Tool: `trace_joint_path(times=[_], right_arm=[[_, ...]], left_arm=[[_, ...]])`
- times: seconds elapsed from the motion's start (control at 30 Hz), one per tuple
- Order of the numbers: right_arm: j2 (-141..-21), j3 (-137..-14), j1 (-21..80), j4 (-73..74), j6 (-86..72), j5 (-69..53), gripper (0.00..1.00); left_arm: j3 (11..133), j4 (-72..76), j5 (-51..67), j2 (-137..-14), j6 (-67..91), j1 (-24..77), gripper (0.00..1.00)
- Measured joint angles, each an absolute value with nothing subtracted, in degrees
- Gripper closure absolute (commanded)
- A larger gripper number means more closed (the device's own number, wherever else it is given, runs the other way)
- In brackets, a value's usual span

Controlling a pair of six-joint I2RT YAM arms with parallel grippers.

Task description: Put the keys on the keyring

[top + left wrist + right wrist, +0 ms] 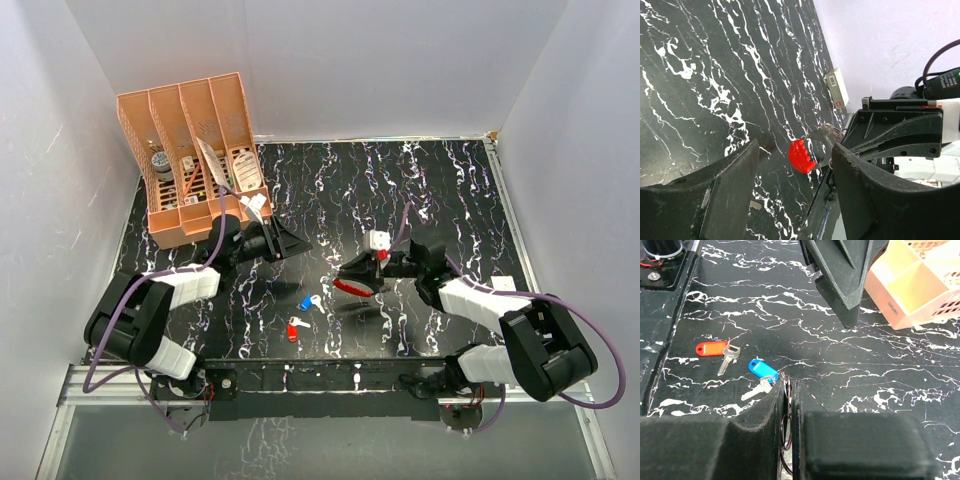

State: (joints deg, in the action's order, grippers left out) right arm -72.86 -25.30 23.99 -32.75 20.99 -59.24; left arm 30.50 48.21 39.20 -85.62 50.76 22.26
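Judged from the layout, the step in hand is bringing the left gripper to the keyring that the right gripper holds. The right gripper (790, 392) should hold the keyring (350, 287) steady, with a free length of the loop turned toward the other arm. The left gripper (288, 242) should move across to the held keyring. It should take hold of the keyring. The keyring is held above the desk, so the fingers should close up in the air, at its height, without pushing it aside.

Both keys lie on the desk, near each other but not touching. The blue key (762, 369) is just in front of the right gripper. The red key (712, 348) is a little farther off, toward the arm bases.

Right gripper: pressed together, pinching the wire of the keyring between its fingers.

Left gripper: fingers spread partway, holding and touching nothing. It faces the keyring from across the desk.
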Motion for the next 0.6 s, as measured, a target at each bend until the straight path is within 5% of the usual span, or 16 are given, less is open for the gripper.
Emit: trace_joint_path(times=[0.4,0.6], right_arm=[[-72.86,-25.54,27.09,-30.2,21.26,-52.86,1.0],[-73.67,-28.01,29.23,-30.7,17.5,-46.46,1.0]], left_arm=[[32.84,40.34,36.16,-83.64,48.58,25.32,0.42],[35.24,41.36,35.81,-84.18,51.57,29.23,0.54]])
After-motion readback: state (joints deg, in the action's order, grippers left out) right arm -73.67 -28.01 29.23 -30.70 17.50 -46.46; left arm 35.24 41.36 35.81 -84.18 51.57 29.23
